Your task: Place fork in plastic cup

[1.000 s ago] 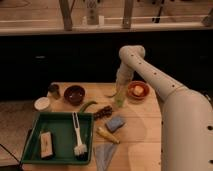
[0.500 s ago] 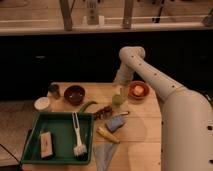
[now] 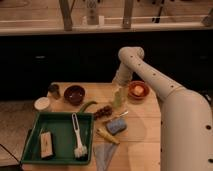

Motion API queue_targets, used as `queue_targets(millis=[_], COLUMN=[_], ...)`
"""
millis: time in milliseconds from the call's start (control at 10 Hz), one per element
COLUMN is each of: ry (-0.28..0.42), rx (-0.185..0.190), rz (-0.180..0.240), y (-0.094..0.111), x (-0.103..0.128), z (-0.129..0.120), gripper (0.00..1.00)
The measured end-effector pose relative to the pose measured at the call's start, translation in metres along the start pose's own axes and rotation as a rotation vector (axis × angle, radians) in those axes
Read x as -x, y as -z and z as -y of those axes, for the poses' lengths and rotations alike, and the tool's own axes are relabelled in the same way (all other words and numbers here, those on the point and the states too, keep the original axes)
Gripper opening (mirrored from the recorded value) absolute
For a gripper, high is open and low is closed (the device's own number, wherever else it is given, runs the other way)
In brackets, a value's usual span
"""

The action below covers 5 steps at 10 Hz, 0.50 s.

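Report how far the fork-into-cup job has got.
Done: nothing that shows; what looks like the fork lies on the table beside the blue sponge. In hand: the gripper hangs open just above the plastic cup, apparently holding nothing. Left: reach the fork, grasp it, carry it over the cup and drop it in.

Arm [image 3: 167, 95] stretched forward, elbow [image 3: 131, 53] raised, forearm dropping steeply. Gripper [image 3: 119, 86] at its low end, pointing down, fingers spread.
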Motion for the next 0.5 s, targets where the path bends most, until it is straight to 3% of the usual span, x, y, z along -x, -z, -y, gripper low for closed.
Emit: queue_targets(millis=[500], ry=[0.024], rx=[-0.021], rz=[0.013], y=[0.0009], x=[0.0013], z=[0.0009], gripper=[0.8])
